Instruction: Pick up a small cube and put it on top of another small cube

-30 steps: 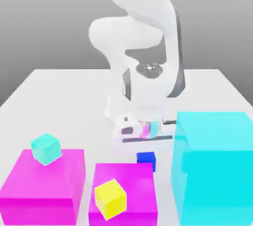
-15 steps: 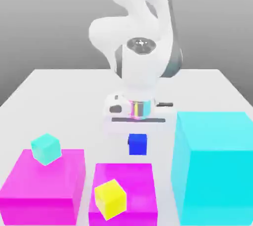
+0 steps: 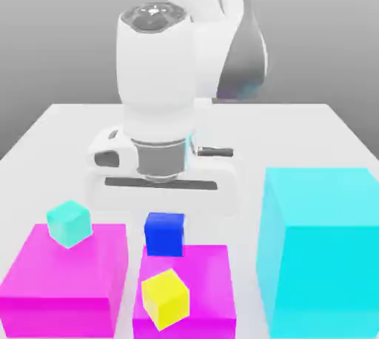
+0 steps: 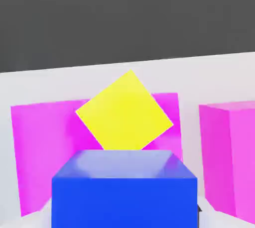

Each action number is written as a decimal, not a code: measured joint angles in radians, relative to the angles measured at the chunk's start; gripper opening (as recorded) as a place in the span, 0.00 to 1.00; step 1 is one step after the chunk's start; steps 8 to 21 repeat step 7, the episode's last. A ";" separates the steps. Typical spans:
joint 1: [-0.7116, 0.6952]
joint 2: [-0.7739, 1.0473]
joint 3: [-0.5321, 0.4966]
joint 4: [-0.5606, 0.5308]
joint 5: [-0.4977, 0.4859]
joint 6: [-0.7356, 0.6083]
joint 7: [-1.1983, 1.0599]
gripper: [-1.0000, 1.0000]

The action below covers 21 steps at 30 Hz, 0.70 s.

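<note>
The small dark blue cube [image 3: 164, 235] hangs in the air under my hand, above the far edge of the middle magenta block [image 3: 200, 286]. My gripper [image 3: 163, 210] is shut on this cube from above. A small yellow cube [image 3: 165, 298] sits turned at an angle on that magenta block, nearer the camera than the blue cube. In the hand view the blue cube [image 4: 124, 192] is close up, with the yellow cube [image 4: 124, 111] just beyond it on the magenta block [image 4: 45, 142].
A small teal cube [image 3: 69, 223] rests on a second magenta block [image 3: 59, 286] at the exterior view's left. A tall cyan block [image 3: 322, 249] stands at the exterior view's right. The white table [image 3: 311, 130] stretches behind the arm.
The blue cube has risen off the table in my shut gripper and moved toward the exterior view's left and nearer the camera, toward the yellow cube. The other cubes and blocks stayed put.
</note>
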 joint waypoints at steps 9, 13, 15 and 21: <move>0.012 0.118 0.015 -0.008 0.009 0.135 -0.019 1.00; 0.012 0.118 0.015 -0.008 0.009 0.135 -0.019 1.00; 0.012 0.118 0.015 -0.008 0.009 0.135 -0.019 1.00; 0.012 0.118 0.015 -0.008 0.009 0.135 -0.019 1.00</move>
